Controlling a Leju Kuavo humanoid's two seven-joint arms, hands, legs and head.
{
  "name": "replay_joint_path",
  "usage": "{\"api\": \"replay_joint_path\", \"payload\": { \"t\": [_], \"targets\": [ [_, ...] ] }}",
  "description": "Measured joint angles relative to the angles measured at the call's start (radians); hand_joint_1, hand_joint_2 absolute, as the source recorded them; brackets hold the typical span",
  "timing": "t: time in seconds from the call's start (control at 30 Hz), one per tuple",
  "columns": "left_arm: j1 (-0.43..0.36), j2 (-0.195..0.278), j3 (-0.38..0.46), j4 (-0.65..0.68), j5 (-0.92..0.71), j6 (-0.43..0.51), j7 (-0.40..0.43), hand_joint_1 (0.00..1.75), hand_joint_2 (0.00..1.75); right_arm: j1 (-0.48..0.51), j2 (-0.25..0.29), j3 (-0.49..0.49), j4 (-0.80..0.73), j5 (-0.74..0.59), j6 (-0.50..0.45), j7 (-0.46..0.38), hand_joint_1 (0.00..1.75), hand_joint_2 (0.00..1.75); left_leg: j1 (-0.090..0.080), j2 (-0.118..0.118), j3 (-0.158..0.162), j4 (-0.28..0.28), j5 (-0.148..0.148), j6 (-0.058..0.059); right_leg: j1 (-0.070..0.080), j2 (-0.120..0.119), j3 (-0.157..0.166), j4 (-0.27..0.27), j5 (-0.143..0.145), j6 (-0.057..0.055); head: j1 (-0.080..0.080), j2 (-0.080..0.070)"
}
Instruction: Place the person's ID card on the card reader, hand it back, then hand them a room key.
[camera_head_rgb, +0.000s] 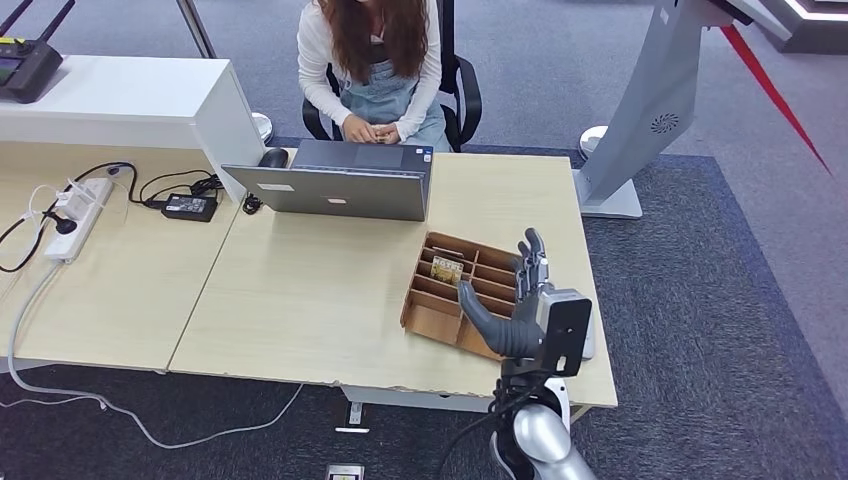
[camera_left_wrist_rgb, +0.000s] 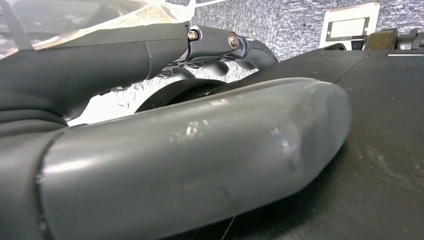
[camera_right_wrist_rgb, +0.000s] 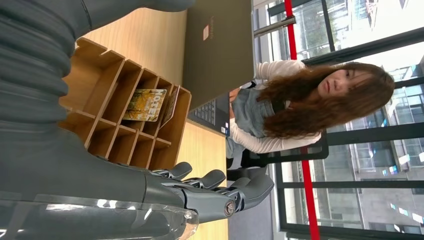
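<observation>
From the head view I see my right hand (camera_head_rgb: 528, 300) raised over the near right part of the wooden compartment tray (camera_head_rgb: 432, 318), fingers apart, holding nothing. A patterned card (camera_head_rgb: 446, 269) lies in a rear compartment. The person (camera_head_rgb: 375, 60) sits behind the laptop (camera_head_rgb: 335, 185).

Left wrist view: my left hand (camera_left_wrist_rgb: 190, 150) sits close up; I cannot tell its grip.

Right wrist view: fingers (camera_right_wrist_rgb: 200, 182) extended beside the tray, card (camera_right_wrist_rgb: 145, 104) inside.

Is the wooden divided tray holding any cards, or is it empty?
Not empty. The wooden tray holds cards in two neighbouring compartments on its far side; the other visible compartments look bare. The right hand hovers over it, holding nothing.
</observation>
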Motion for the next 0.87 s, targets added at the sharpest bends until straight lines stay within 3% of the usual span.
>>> {"api": "replay_joint_path", "payload": {
  "t": [0.87],
  "targets": [
    [-0.002, 0.000, 0.000, 0.000, -0.007, -0.012, 0.001, 0.00, 0.00, 0.021, -0.015, -0.002, -0.019, 0.000, -0.017, -0.001, 0.00, 1.75, 0.000, 0.000, 0.000, 0.000, 0.000, 0.000, 0.000, 0.000, 0.000, 0.000, 0.000, 0.000, 0.000, 0.000]
  ]
}}
